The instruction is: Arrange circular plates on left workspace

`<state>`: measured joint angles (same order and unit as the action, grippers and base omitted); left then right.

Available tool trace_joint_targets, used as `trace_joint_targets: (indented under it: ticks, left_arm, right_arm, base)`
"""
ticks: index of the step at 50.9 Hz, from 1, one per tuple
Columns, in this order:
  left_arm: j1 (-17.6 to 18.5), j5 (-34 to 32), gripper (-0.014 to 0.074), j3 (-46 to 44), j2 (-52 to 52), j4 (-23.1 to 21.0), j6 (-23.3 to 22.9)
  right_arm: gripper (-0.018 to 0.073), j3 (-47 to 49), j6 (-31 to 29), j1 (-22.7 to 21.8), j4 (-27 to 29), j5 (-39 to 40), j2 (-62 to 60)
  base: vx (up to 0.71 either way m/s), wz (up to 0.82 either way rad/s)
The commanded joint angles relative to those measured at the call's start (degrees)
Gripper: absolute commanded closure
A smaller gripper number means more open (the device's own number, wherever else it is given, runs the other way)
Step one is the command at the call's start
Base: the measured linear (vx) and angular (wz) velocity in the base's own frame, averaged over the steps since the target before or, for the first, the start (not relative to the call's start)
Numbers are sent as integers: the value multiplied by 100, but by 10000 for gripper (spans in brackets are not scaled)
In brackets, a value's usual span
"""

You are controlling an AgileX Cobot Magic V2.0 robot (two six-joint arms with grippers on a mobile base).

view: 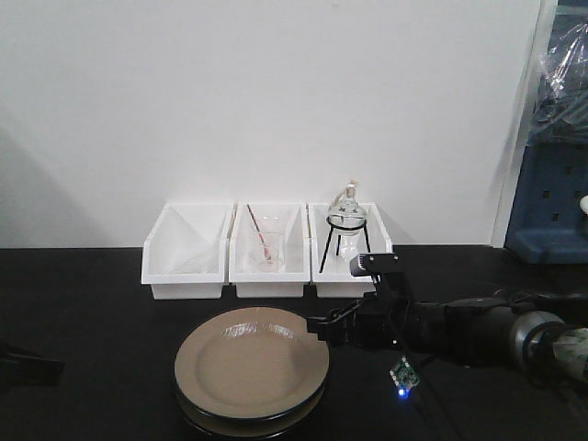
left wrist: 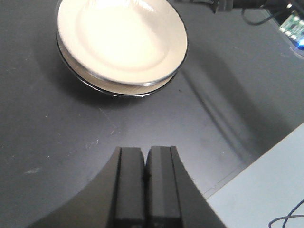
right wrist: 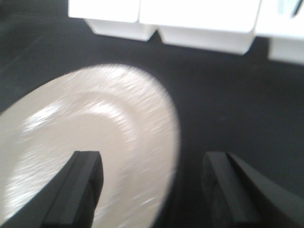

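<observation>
Seemingly little is left to do: both plates (view: 251, 369) lie stacked on the tabletop (view: 92, 312), the right pincer (right wrist: 151, 190) spread at the top rim, the left pincer (left wrist: 144, 183) together

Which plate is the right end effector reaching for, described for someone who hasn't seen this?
On the black countertop, in front of three white bins, two tan plates sit stacked. It's the upper plate, offset slightly from the lower plate, whose edge peeks out beneath.

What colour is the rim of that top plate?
Tan-beige, like the plate's face, with a thin dark edge; it shows best in the exterior front-facing view.
</observation>
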<state>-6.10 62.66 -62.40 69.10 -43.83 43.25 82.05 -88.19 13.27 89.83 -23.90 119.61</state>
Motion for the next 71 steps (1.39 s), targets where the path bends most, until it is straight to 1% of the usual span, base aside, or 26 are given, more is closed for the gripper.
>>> trace_joint_targets:
  ticks: [1, 4, 8, 10, 13, 14, 15, 19, 20, 21, 22, 24, 28, 30, 36, 37, 39, 41, 46, 49, 50, 53, 56, 61, 63, 71]
  left_arm:
    - [26, -197, 599, -151, -160, -307, -46]
    - [26, -327, 599, -151, -160, -223, -38]
    - [26, -521, 598, -151, -160, 29, -38]
    - [26, -601, 598, -151, -160, 206, -60]
    - [26, -666, 597, -151, -160, 482, -113]
    - [26, -686, 597, -151, -160, 625, -148]
    - [26, -696, 596, -151, -160, 694, -204]
    - [26, -747, 597, -151, -160, 1094, -439]
    - [26, -747, 597, -151, -160, 1180, -505]
    - [26, -752, 597, -151, -160, 1249, -529]
    - [26, -752, 597, -151, -164, 1290, -546]
    - [26, -781, 597, -135, -201, 1364, -555]
    - [26, -1154, 597, 97, -381, 1315, -534]
    - [26, -1394, 597, 329, -565, 1302, -498]
    - [26, -2074, 597, 1216, -1372, 1317, -338]
    - [26, -2118, 597, 1385, -1523, 1327, -326]
    - [26, -2231, 597, 1663, -1777, 1320, -294]
    - [26, -2330, 597, 1983, -2065, 1320, -267]
    - [26, -2424, 597, 2569, -2751, 1320, -168]
    - [26, -2405, 597, 2847, -3149, 1280, 13]
    - [26, -2383, 597, 2930, -3301, 1243, 106]
    - [26, -2368, 597, 3124, -3680, 1098, 327]
    - [26, -2392, 597, 3302, -4052, 832, 475]
    - [26, -2420, 597, 3542, -4661, 292, 677]
    - [26, -2455, 597, 3613, -4840, 160, 705]
    - [26, -2715, 597, 3827, -5346, 12, 711]
  right_arm:
    - [52, 185, -83, -17, -222, 334, -554]
    - [61, 185, 18, -17, -561, 494, -732]
    - [94, 185, 387, -17, -970, 587, -1037]
    - [133, 185, 631, -17, -1208, 598, -1202]
    - [212, 180, 1235, -17, -1818, 598, -1538]
    - [277, 176, 1567, -17, -2037, 598, -1698]
    - [322, 169, 1747, -17, -2262, 598, -1824]
    - [489, 163, 2817, -17, -3272, 478, -2274]
    - [576, 163, 3223, -17, -3696, 348, -2441]
    - [575, 163, 3554, -17, -3907, 300, -2518]
    - [574, 163, 3777, -17, -4226, 213, -2632]
    - [572, 163, 4450, -17, -4878, 54, -2823]
    - [563, 163, 5642, -17, -6077, -365, -3255]
    - [563, 163, 6067, -17, -6690, -535, -3423]
    - [563, 147, 7265, -17, -8196, -794, -4012]
    - [563, 115, 7343, -17, -8260, -784, -4085]
    - [563, -49, 7489, -17, -8602, -666, -4345]
    - [563, -333, 7599, -17, -8717, -462, -4641]
    - [563, -1295, 7613, -17, -8744, 148, -5425]
    - [563, -1867, 7597, -17, -8744, 528, -5911]
    - [563, -2287, 7598, -17, -8744, 810, -6160]
    - [563, -2950, 7598, -17, -8744, 1224, -6647]
    - [563, -3496, 7604, -17, -8738, 1530, -7061]
    - [563, -4443, 7604, -17, -8730, 1773, -7777]
    - [563, -4771, 7604, -17, -8730, 1844, -8048]
    - [563, -5524, 7589, -17, -8730, 2037, -8666]
  base:
    - [0, 0]
    - [0, 0]
    - [0, 0]
    - [0, 0]
    - [0, 0]
    - [0, 0]
    - [0, 0]
    - [0, 0]
    - [0, 0]
    - [0, 0]
    - [0, 0]
    - [0, 0]
    - [0, 0]
    - [0, 0]
    - [0, 0]
    - [0, 0]
    - [0, 0]
    - [0, 0]
    - [0, 0]
    - [0, 0]
    - [0, 0]
    - [0, 0]
    - [0, 0]
    - [0, 0]
    - [0, 0]
    - [0, 0]
